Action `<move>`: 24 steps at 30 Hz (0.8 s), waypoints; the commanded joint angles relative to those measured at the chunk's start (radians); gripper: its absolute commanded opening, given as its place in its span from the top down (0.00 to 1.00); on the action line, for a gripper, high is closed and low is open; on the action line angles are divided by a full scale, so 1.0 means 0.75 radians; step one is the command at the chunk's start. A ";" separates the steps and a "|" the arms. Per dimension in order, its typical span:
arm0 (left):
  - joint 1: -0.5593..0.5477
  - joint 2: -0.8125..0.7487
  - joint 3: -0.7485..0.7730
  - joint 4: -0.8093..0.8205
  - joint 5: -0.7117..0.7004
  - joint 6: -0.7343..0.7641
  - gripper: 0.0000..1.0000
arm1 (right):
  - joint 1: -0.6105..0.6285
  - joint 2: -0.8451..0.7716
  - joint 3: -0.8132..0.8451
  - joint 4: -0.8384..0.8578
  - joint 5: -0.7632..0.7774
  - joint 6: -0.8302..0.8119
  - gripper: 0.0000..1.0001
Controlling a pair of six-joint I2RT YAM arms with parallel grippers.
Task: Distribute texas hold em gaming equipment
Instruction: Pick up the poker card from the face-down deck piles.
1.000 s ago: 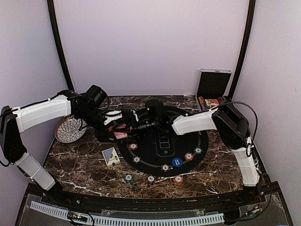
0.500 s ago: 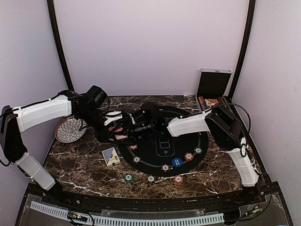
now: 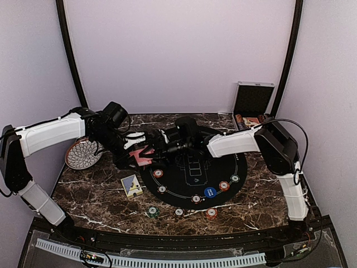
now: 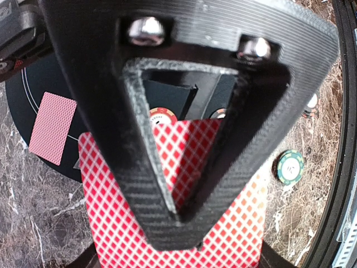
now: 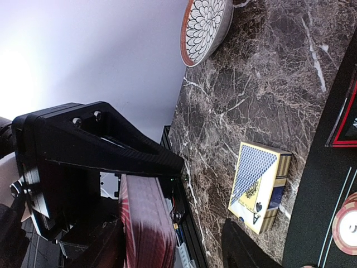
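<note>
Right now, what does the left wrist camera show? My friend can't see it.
Up close, the left gripper clamps a deck of red diamond-backed cards, its black triangular finger filling the view. One red-backed card lies face down on the black mat at left, and a green poker chip sits on the marble table at right.

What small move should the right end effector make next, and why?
Probably pinch the top card and slide it off: the left end effector grips the red-backed deck, the right end effector sits beside it, and one dealt card lies on the black mat.
</note>
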 commanded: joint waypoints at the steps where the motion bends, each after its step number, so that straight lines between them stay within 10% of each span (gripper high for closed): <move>1: 0.010 -0.032 0.023 -0.018 0.038 -0.002 1.00 | -0.021 -0.052 -0.039 -0.079 0.033 -0.032 0.43; 24: 0.010 -0.029 0.007 -0.020 0.025 0.000 1.00 | -0.047 -0.247 -0.188 0.112 -0.008 0.105 0.74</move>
